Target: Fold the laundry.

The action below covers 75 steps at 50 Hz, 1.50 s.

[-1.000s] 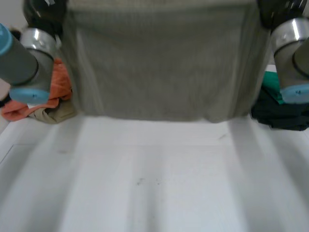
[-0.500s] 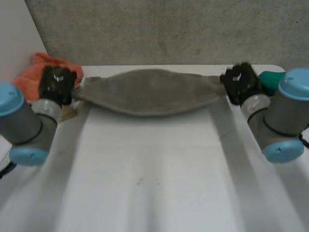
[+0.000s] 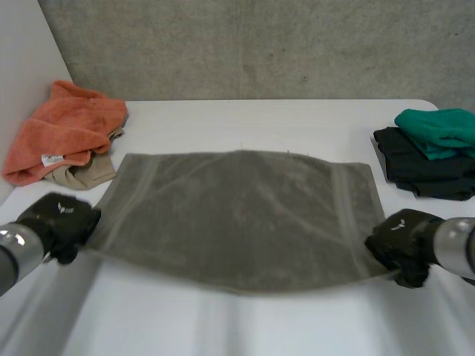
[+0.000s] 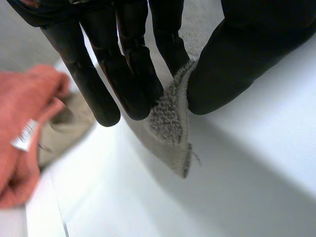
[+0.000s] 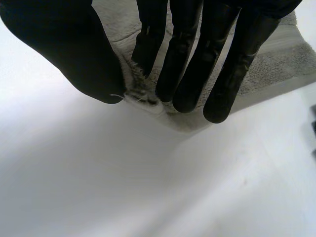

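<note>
The grey towel (image 3: 237, 215) lay spread across the middle of the white worktop (image 3: 245, 326), near edge bowing toward the robot; the left robot hand (image 3: 58, 222) had the near left corner pinched between thumb and fingers (image 4: 132, 89); the right robot hand (image 3: 401, 246) pinched the near right corner, thumb against fingers (image 5: 185, 74). Far left, an orange cloth (image 3: 67, 133) sat bunched over a beige cloth (image 3: 85, 172) just beside the towel's far corner; far right, a green cloth (image 3: 438, 127) lay on a black cloth (image 3: 419, 167).
</note>
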### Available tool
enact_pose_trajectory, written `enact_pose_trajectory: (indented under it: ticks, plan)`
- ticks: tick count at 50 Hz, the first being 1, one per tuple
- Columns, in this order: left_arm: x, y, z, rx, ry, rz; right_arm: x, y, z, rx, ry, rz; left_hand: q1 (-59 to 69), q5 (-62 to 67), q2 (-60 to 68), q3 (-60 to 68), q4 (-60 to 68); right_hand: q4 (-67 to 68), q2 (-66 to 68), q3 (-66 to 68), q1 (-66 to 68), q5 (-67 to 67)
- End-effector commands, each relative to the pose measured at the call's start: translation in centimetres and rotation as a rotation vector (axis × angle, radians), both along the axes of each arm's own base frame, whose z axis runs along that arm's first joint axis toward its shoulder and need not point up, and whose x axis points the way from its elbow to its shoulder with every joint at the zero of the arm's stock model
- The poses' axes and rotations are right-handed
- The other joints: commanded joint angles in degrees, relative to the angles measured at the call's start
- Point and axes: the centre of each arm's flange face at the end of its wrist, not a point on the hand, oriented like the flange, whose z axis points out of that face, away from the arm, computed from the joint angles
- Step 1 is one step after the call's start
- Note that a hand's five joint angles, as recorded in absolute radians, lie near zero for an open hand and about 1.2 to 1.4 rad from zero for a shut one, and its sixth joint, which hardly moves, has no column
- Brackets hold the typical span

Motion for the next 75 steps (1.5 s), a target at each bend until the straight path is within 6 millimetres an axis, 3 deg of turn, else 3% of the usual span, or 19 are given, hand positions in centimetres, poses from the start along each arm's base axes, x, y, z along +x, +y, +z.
enact_pose_trajectory:
  ticks: [1,8,13,20,25,33,34,35,36,37,38,42,46,53,57,61,64,71,75]
  plan:
    - [0.3,2.0,0.3,0.076,-0.093,-0.101,-2.0,0.3,1.2,-0.098,0.055,0.014,14.89,12.52,11.14,11.48,11.0,11.85,12.95,12.23,23.08,12.67]
    - [-0.5,-1.1,1.2,-0.081,-0.021,-0.097,-1.5,-1.5,0.1,-0.122,-0.025,-0.022,14.89,12.52,11.14,11.48,11.0,11.85,12.95,12.23,23.08,12.67]
    - [-3.3,-4.4,1.4,-0.221,0.071,-0.138,-0.8,-6.6,0.0,-0.34,-0.1,-0.09,14.89,12.52,11.14,11.48,11.0,11.85,12.95,12.23,23.08,12.67]
    - [-6.7,-10.2,-0.4,-0.373,0.114,-0.177,1.1,-11.0,-1.7,-0.464,-0.119,-0.109,14.89,12.52,11.14,11.48,11.0,11.85,12.95,12.23,23.08,12.67]
    - [-8.1,-15.4,-3.1,-0.44,0.09,-0.1,3.4,-14.4,-3.5,-0.586,-0.089,-0.106,14.89,12.52,11.14,11.48,11.0,11.85,12.95,12.23,23.08,12.67]
    - [-10.0,-19.0,-5.0,-0.54,0.105,-0.088,4.8,-19.4,-5.1,-0.827,-0.096,-0.096,14.89,12.52,11.14,11.48,11.0,11.85,12.95,12.23,23.08,12.67]
    - [-10.1,-19.3,-5.0,-0.557,0.108,-0.085,4.9,-19.7,-5.2,-0.847,-0.102,-0.097,14.24,11.87,10.5,10.84,10.36,8.57,9.68,8.96,19.8,9.4]
    - [-10.3,-19.4,-5.0,-0.57,0.112,-0.088,5.1,-19.9,-5.0,-0.865,-0.115,-0.097,-3.75,-6.12,-7.49,-7.15,-7.64,-13.77,-12.67,-13.39,-2.54,-12.95]
    - [-10.5,-19.5,-5.0,-0.587,0.116,-0.092,5.3,-20.1,-4.9,-0.888,-0.119,-0.093,-30.74,-33.11,-34.49,-34.14,-34.63,-58.15,-57.05,-57.77,-46.92,-57.33]
    - [-10.8,-19.6,-4.8,-0.618,0.124,-0.096,5.3,-20.2,-4.9,-0.897,-0.116,-0.095,-55.11,-57.48,-58.86,-58.52,-59.0,-58.15,-57.05,-57.77,-46.92,-57.33]
    - [-11.0,-19.6,-4.7,-0.632,0.128,-0.102,5.3,-20.2,-4.9,-0.898,-0.117,-0.098,-49.41,-51.78,-53.15,-52.81,-53.29,-58.15,-57.05,-57.77,-46.92,-57.33]
    - [-12.4,-18.5,-4.4,-0.66,0.145,-0.129,5.4,-19.4,-4.3,-0.877,-0.139,-0.112,-55.11,-57.48,-58.86,-58.52,-59.0,-58.15,-57.05,-57.77,-46.92,-57.33]
    - [-13.1,-16.3,-2.3,-0.671,0.166,-0.157,4.9,-17.4,-1.8,-0.852,-0.21,-0.15,-55.11,-57.48,-58.86,-58.52,-59.0,-58.15,-57.05,-57.77,-46.92,-57.33]
    - [-12.2,-12.0,-0.5,-0.622,0.169,-0.164,3.0,-11.9,0.6,-0.636,-0.34,-0.212,-55.11,-57.48,-58.86,-58.52,-59.0,-58.15,-57.05,-57.77,-46.92,-57.33]
    - [-11.2,-9.5,1.4,-0.613,0.213,-0.158,0.5,-9.5,-1.2,-0.403,-0.359,-0.254,-55.11,-57.48,-58.86,-58.52,-59.0,-54.09,-52.98,-53.71,-42.86,-53.26]
    - [-10.6,-7.8,1.8,-0.57,0.288,-0.144,-1.1,-8.9,-2.8,-0.307,-0.368,-0.267,-55.11,-57.48,-58.86,-58.52,-59.0,-46.83,-45.72,-46.44,-35.6,-46.0]
    - [-10.4,-7.1,1.5,-0.534,0.338,-0.135,-1.5,-9.1,-3.3,-0.307,-0.375,-0.267,-55.11,-57.48,-58.86,-58.52,-59.0,-43.11,-42.0,-42.73,-31.88,-42.28]
    - [-10.3,-6.8,0.9,-0.503,0.356,-0.124,-1.3,-10.8,-7.1,-0.32,-0.365,-0.266,-55.11,-57.48,-58.86,-58.52,-59.0,-38.4,-37.29,-38.01,-27.17,-37.57]
    - [-10.2,-6.8,0.6,-0.496,0.354,-0.121,-1.2,-11.6,-8.2,-0.343,-0.353,-0.251,-55.11,-57.48,-58.86,-58.52,-59.0,-25.65,-24.54,-25.26,-14.42,-24.82]
